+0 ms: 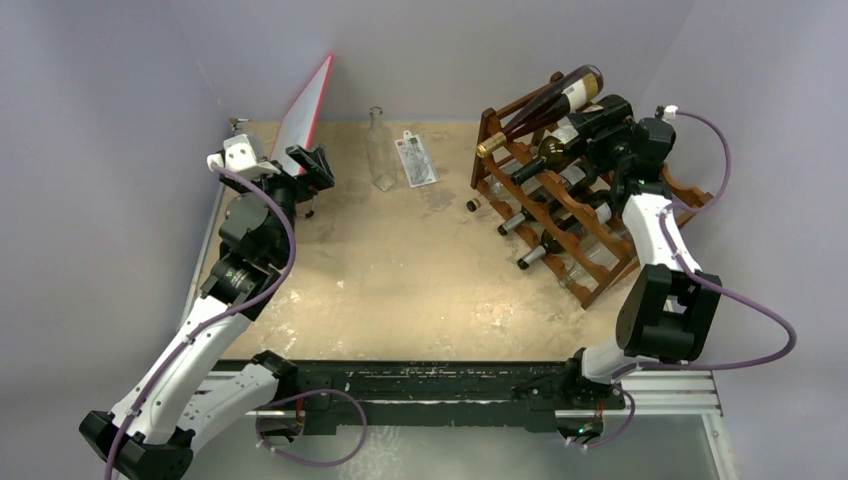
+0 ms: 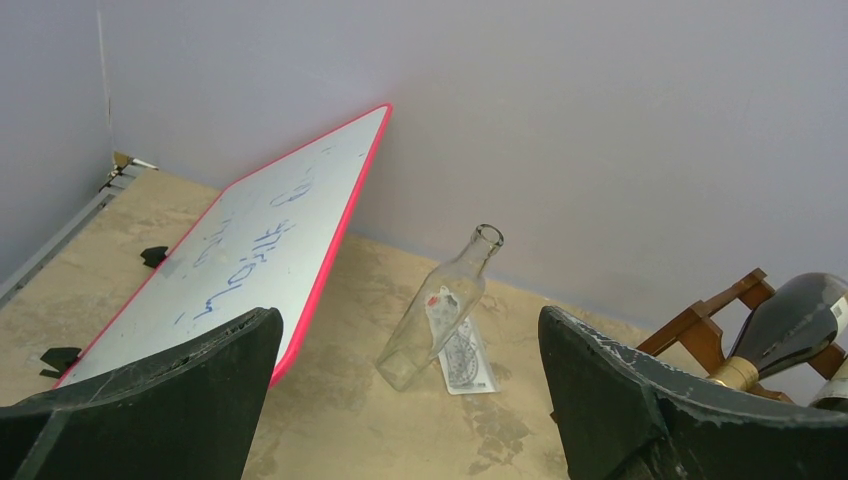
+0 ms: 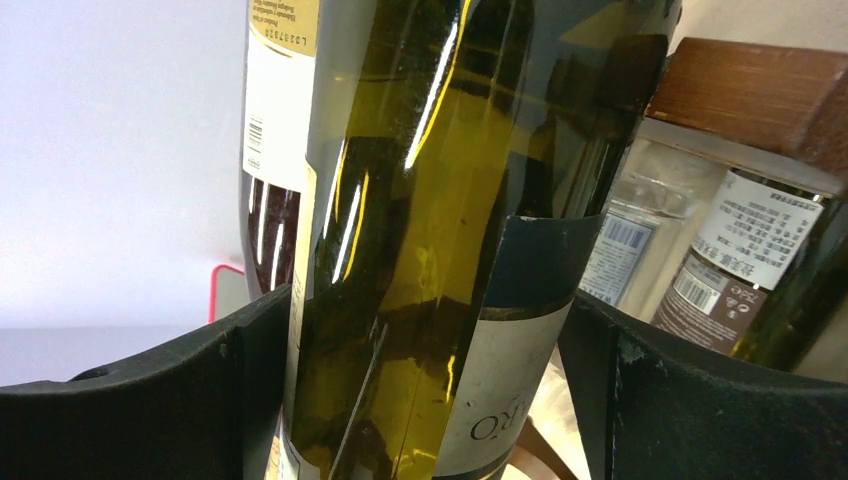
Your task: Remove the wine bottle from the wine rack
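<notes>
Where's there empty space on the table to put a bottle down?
The big bare patch in the middle of the table, between the left arm and the wine rack, in front of the clear bottle. It's crowded at the back by that bottle, the card and cork, and around the rack.

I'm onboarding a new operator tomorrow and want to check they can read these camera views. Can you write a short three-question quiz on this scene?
1. True or false: the left gripper is open, with nothing between its fingers.
2. Multiple choice: the clear glass bottle is A) lying on its side, B) standing upright on the table, C) held by an arm.
3. Short answer: which gripper is up at the wine rack, with its fingers on either side of a green wine bottle?

Key: 1 true; 2 B; 3 the right gripper.
</notes>
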You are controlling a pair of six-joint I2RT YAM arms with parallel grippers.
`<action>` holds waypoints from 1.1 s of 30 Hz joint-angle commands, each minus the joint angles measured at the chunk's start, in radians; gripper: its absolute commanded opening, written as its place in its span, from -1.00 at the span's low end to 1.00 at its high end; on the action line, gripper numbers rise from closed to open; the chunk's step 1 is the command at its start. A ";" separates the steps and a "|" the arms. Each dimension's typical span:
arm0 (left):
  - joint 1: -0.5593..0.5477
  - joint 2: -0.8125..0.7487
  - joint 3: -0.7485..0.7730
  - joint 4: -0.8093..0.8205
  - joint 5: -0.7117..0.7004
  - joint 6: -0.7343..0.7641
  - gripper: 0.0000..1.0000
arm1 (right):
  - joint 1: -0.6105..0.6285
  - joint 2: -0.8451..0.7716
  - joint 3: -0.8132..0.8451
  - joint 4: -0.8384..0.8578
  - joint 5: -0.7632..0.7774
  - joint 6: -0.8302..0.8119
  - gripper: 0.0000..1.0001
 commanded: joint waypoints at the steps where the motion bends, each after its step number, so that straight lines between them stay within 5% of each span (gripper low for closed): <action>1: -0.005 -0.009 0.000 0.048 0.009 -0.010 1.00 | -0.003 -0.045 -0.052 0.123 -0.002 0.060 0.85; 7: -0.006 -0.008 0.001 0.048 0.010 -0.009 1.00 | -0.003 -0.053 -0.080 0.162 -0.001 0.101 0.79; 16: -0.005 -0.006 0.000 0.048 0.011 -0.010 1.00 | -0.005 -0.144 -0.158 0.297 -0.006 0.194 0.18; 33: -0.005 0.003 0.007 0.045 0.049 -0.026 1.00 | -0.005 -0.285 -0.184 0.332 -0.054 0.163 -0.28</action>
